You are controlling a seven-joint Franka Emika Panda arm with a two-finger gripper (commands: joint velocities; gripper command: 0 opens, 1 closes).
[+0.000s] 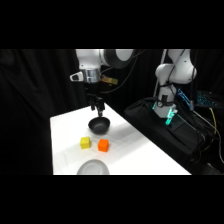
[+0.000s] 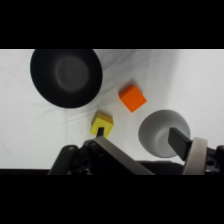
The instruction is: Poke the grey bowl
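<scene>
Arm reaching down, claw (image 1: 97, 111) low (fingers parted).

A white table (image 1: 135, 150) is seen against black drapery (image 1: 30, 100). A dark bowl (image 1: 99, 125) is set upright toward the table's far side. Nearer, a yellow cube (image 1: 85, 143) and an orange cube (image 1: 103, 145) are placed side by side, close together but apart, the yellow one to the left. Both cubes are kept clear of the dark bowl. To the right of the table, a second robot arm is seen.
</scene>
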